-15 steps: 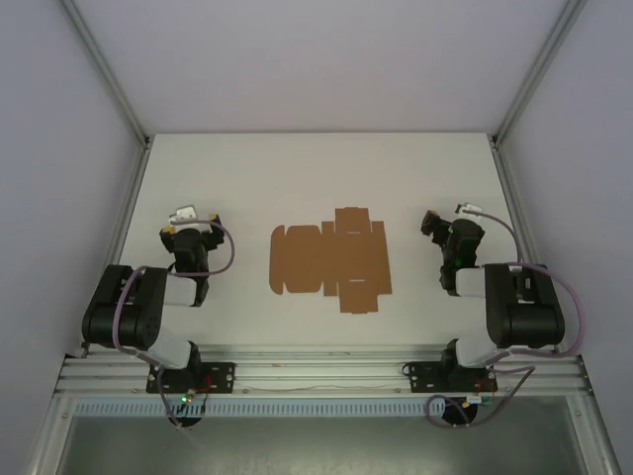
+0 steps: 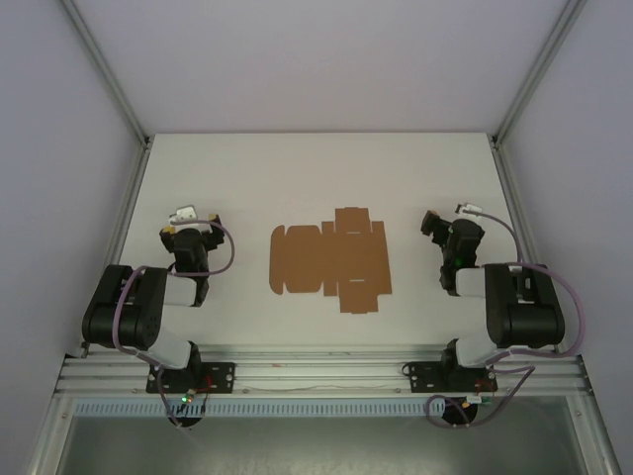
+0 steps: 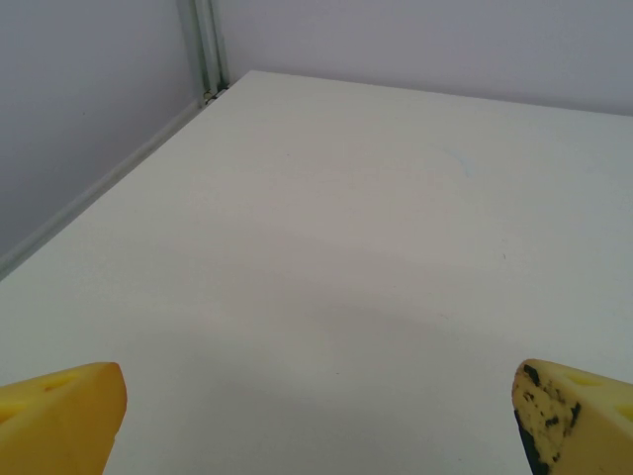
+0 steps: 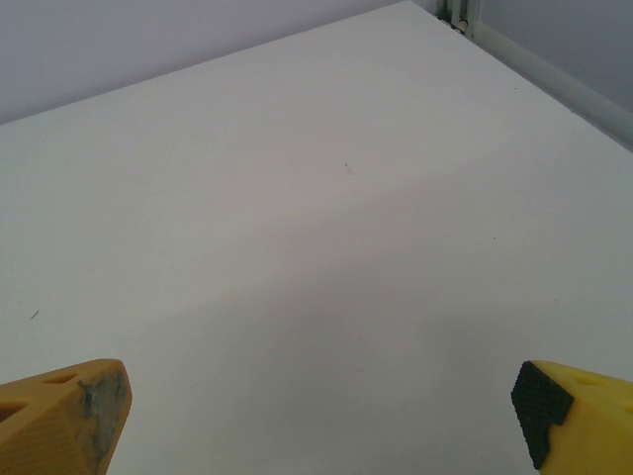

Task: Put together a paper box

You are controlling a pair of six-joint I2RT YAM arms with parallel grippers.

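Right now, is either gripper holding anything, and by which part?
Nothing is held. The left gripper and right gripper are both open and empty; the paper box lies flat, unfolded, apart from both.

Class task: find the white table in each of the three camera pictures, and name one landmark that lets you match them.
Top external: the table takes the middle, the flat paper box lying at its centre.
Left wrist: the table spreads ahead to its far left corner.
Right wrist: the table spreads ahead to its far right corner.
Shared landmark: the pale back wall along the table's far edge.
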